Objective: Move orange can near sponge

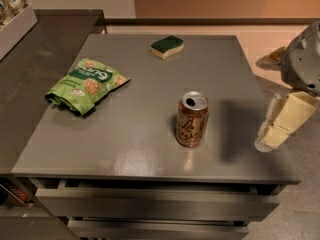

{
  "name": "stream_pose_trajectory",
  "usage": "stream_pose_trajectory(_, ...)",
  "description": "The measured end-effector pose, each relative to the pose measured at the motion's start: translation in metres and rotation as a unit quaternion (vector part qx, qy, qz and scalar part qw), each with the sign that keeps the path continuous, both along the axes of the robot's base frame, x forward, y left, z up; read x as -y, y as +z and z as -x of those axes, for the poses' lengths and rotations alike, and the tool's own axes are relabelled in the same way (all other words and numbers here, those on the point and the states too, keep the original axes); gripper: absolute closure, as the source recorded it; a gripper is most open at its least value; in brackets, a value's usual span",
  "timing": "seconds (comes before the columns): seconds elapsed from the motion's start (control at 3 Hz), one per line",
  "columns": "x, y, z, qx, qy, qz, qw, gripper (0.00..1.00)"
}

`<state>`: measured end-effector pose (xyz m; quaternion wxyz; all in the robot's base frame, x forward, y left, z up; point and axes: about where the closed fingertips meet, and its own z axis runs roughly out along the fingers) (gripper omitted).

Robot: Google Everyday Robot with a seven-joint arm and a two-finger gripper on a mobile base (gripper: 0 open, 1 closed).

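The orange can [192, 119] stood upright toward the front of the grey worktop [125, 139], right of centre, its silver top and pull-tab facing up. The sponge [167, 46] lay well apart from it near the back edge, green side up, with bare worktop between the two. A green snack bag [86, 84] lay off to the left, out of that line. The gripper [272, 134] hung at the worktop's right edge, beside the can but not touching it and holding nothing; it was fully open. The step in hand looked like the approach to the can. To do it well, the gripper should probably come in level from the right, close around the can's middle, then carry it upright and set it down just short of the sponge.
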<state>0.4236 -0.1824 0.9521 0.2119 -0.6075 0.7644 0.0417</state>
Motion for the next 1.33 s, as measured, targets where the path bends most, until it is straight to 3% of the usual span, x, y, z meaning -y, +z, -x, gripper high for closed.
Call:
stream_pose_trajectory(0.67, -0.044, -0.023, -0.004, 0.010, 0.012, -0.072, 0.9973, 0.00)
stream_pose_trajectory(1.33, -0.082, -0.038, -0.018, -0.002, 0.013, -0.117, 0.9931, 0.00)
